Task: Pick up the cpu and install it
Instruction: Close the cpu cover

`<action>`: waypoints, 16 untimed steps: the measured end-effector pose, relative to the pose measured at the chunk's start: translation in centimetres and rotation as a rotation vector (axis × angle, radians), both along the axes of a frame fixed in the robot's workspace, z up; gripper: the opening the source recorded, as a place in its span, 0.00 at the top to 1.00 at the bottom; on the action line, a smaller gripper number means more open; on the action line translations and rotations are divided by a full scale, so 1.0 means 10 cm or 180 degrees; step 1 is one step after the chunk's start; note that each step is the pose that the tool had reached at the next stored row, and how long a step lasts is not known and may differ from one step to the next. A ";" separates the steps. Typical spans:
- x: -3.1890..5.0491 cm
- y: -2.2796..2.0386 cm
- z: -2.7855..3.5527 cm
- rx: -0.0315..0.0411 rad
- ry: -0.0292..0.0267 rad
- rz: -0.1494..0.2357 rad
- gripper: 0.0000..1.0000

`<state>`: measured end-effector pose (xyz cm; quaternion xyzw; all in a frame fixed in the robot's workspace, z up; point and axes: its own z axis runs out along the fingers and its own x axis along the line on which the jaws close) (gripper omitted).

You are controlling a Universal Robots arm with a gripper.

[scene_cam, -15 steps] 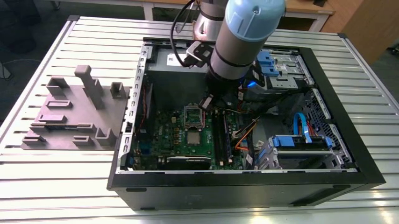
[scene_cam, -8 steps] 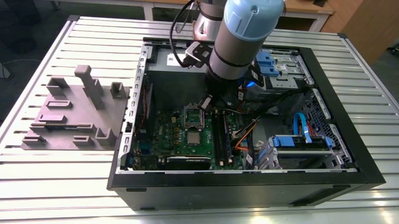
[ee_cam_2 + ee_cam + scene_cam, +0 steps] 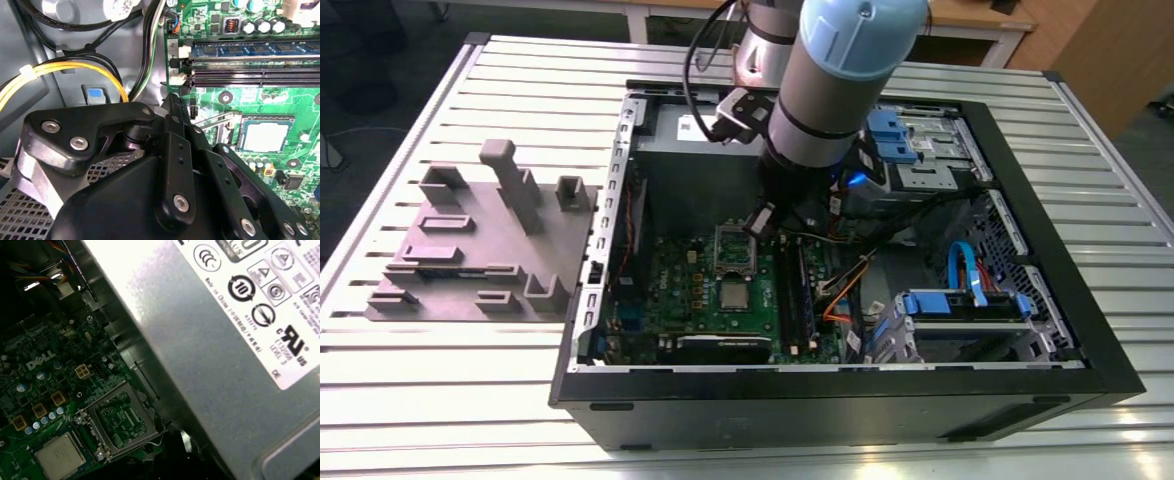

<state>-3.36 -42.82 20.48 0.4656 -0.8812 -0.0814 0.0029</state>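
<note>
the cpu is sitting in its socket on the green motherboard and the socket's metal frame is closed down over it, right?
Not quite. The cpu does sit in its socket on the green motherboard, but the socket's metal frame is flipped open beside it, not closed over it, as the first wrist view shows.

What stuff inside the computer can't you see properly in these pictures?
- Gripper's fingertips: in the second wrist view the gripper's own black body covers them, so open or shut is unclear.
- Motherboard: in the exterior view the arm hides its upper part.
- Cpu: in the first wrist view its corner is cut off by the picture's edge.
- Power supply: runs past the first wrist view's edges.
</note>
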 end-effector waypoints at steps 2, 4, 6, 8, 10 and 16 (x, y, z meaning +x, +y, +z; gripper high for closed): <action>-0.001 0.001 0.012 -0.0005 0.0001 0.0000 0.90; -0.002 0.002 0.029 -0.0011 0.0001 0.0000 0.90; -0.003 0.003 0.052 -0.0016 0.0001 0.0000 0.90; -0.005 0.003 0.078 -0.0020 0.0001 0.0000 0.90; -0.007 0.003 0.103 -0.0026 0.0001 0.0000 0.90; -0.012 0.001 0.123 -0.0063 0.0002 0.0000 0.90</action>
